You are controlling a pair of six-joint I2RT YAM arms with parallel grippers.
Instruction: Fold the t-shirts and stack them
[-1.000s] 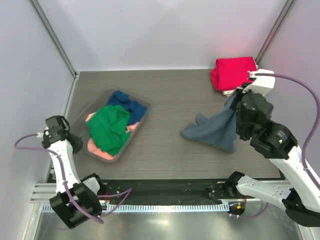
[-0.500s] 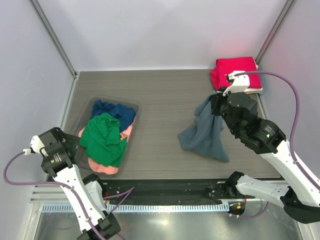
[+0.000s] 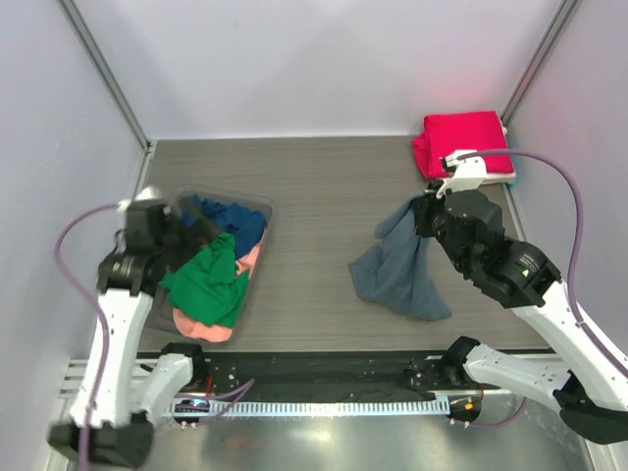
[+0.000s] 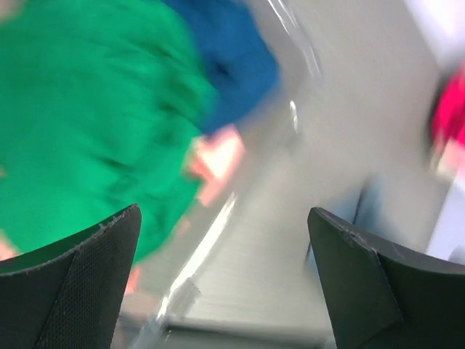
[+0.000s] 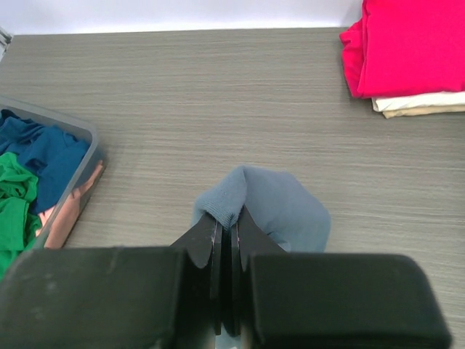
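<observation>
And the right tool [image 5: 225,224] is pressed together on a fold of the grey-blue shirt [image 3: 400,273], holding that end up while the rest trails on the desk [image 3: 324,177], right of centre. The red shirt [image 3: 463,142] sits folded on a cream shirt [image 5: 418,104] at upper right. The left tool [image 4: 224,218] is spread wide, gripping nothing, over the clear bin [image 3: 270,211] at left, where the green shirt [image 3: 208,280], navy shirt [image 3: 234,220] and pink shirt [image 3: 201,327] lie heaped

Blurred green shirt [image 4: 87,123] and blue shirt [image 4: 234,64] beyond spread pincer [image 4: 224,213]
</observation>
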